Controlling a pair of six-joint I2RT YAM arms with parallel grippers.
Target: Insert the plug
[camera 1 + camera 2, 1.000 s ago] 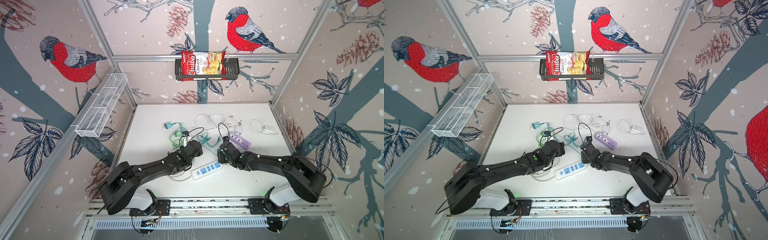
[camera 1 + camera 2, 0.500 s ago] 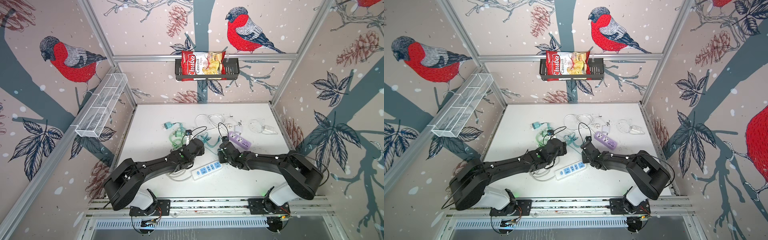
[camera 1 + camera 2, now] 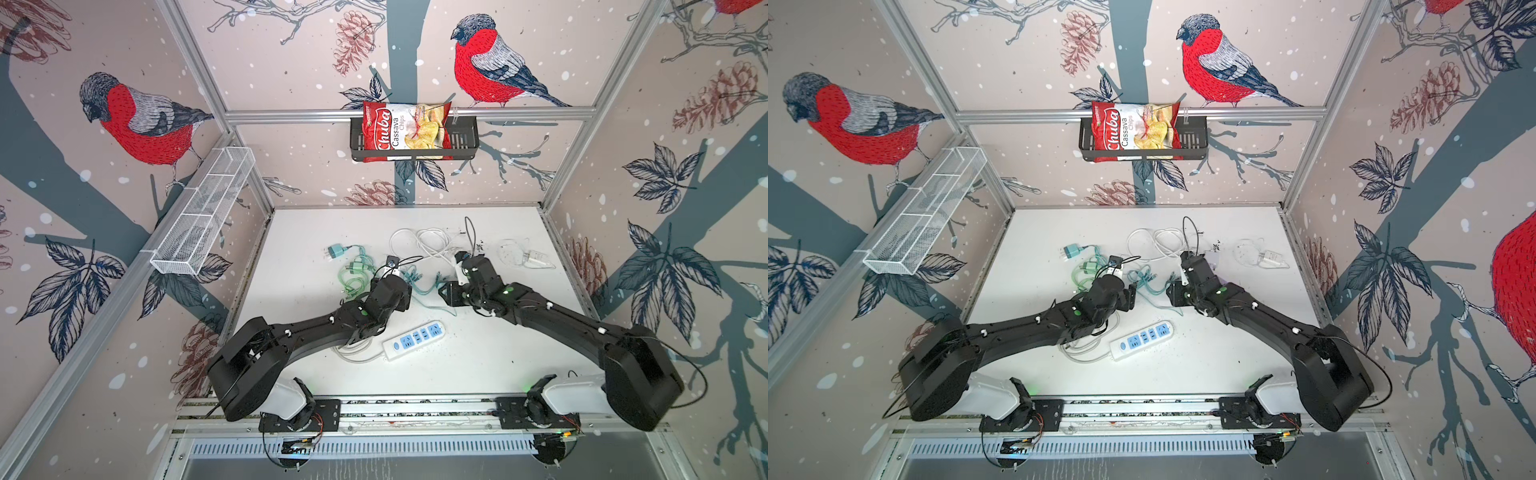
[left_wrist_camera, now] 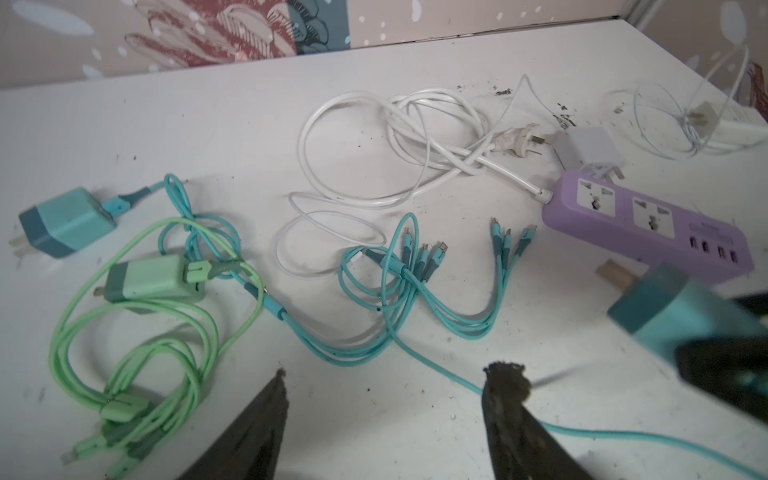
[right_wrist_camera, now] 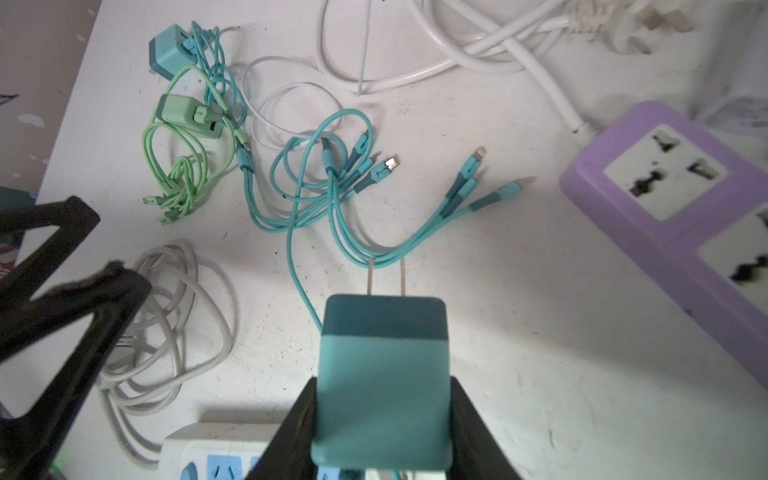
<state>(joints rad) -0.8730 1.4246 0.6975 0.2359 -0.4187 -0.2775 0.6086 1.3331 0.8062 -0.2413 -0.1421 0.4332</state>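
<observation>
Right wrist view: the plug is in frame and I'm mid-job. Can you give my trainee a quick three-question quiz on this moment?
1. True or false: the right gripper is shut on the plug, and its prongs are not in any socket.
2. Pick one. The left gripper is: A) open and empty; B) shut on a green cable; C) holding a white cord.
3. Fill in: the two sockets visible on the purple strip hold ____ plugs.

Key: 1 true; 2 A; 3 no.
</observation>
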